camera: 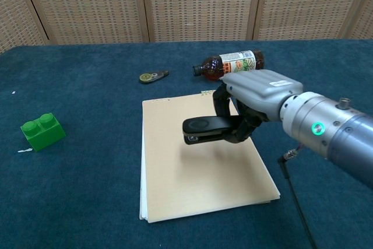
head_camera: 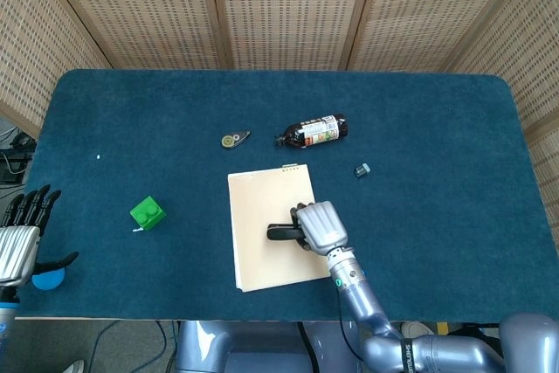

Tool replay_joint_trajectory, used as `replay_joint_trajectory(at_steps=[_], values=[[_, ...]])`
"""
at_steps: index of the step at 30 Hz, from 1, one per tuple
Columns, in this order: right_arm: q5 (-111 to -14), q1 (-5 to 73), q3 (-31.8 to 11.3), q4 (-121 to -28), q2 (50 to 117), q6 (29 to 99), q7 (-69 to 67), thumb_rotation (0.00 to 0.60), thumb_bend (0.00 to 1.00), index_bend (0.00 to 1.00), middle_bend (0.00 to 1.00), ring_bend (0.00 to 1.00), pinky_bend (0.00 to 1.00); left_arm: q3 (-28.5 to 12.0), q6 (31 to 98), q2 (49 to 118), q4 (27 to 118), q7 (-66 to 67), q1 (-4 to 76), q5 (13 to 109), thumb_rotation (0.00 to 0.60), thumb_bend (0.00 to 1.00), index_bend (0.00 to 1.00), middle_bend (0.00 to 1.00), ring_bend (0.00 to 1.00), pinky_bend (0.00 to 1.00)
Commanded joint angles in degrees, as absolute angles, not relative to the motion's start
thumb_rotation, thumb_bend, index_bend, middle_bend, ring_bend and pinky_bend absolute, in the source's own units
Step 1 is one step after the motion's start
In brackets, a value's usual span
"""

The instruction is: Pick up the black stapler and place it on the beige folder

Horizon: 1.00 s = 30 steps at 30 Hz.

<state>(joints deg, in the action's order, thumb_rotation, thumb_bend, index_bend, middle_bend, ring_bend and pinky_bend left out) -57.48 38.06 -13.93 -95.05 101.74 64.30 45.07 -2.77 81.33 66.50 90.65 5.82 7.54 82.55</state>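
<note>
The right hand grasps the black stapler, its fingers curled around the rear part of the tool while the nose sticks out toward the left. In the chest view the stapler hangs in the air above the beige folder, with a soft shadow on the sheet beneath it; it is not touching the paper. In the head view the same hand sits over the right half of the folder, the stapler pointing toward the folder's left edge.

The folder lies near the front edge of the blue table, about midway along it, a small binding at its far edge.

The left hand is off the front left corner of the table, holding nothing, with its fingers spread apart and pointing up. Just beside it is a small blue round thing, partly hidden.

A green toy brick stands toward the left edge of the table, well apart from the folder. Beyond the folder's far edge a brown bottle lies on its side, and to its left rests a small correction tape dispenser. A tiny grey object sits on the cloth between the bottle and the right edge, near the folder's far right corner.
</note>
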Motion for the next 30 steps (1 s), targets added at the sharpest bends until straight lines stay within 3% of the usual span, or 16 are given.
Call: replay_joint_trajectory(at_steps=[1,11,15,17,21,25,30], values=[[-55.60,39.91,-13.79,-94.90,104.90,64.83,47.23,0.600,0.48,0.77,0.58,0.60,0.70,-3.22,81.37,66.45,90.22,6.23,7.48,81.64,0.600,0.00,0.00,0.00,0.00,0.00],[-53.89,41.75,-12.91,-92.14,107.91,66.11,49.22,0.600,0.48,0.78,0.58,0.60,0.70,-3.08,80.81,66.04,90.38,5.33,7.59,81.60,0.600,0.00,0.00,0.00,0.00,0.00],[-52.79,41.74,-12.30,-92.81,107.71,65.58,48.62,0.600,0.42,0.75,0.54,0.58,0.66,-3.01,80.76,66.05,90.66,5.68,7.63,81.66,0.600,0.00,0.00,0.00,0.00,0.00],[-52.65,41.78,-12.13,-93.12,107.61,65.39,48.34,0.600,0.40,0.72,0.52,0.54,0.62,-3.00,80.82,66.07,90.73,5.80,7.62,81.70,0.600,0.00,0.00,0.00,0.00,0.00],[-52.58,42.21,-11.09,-94.21,107.76,64.64,48.19,0.600,0.34,0.61,0.41,0.42,0.43,-2.90,80.96,66.12,90.85,6.17,7.54,81.75,0.600,0.00,0.00,0.00,0.00,0.00],[-51.77,42.74,-10.52,-95.26,107.79,64.71,49.29,0.600,0.29,0.43,0.22,0.24,0.25,-2.97,81.16,66.05,90.94,6.05,7.46,81.74,0.600,0.00,0.00,0.00,0.00,0.00],[-51.30,43.09,-9.97,-95.69,107.58,66.09,50.89,0.600,0.25,0.26,0.03,0.04,0.09,-2.91,81.33,65.94,90.96,5.77,7.39,81.96,0.600,0.00,0.00,0.00,0.00,0.00]])
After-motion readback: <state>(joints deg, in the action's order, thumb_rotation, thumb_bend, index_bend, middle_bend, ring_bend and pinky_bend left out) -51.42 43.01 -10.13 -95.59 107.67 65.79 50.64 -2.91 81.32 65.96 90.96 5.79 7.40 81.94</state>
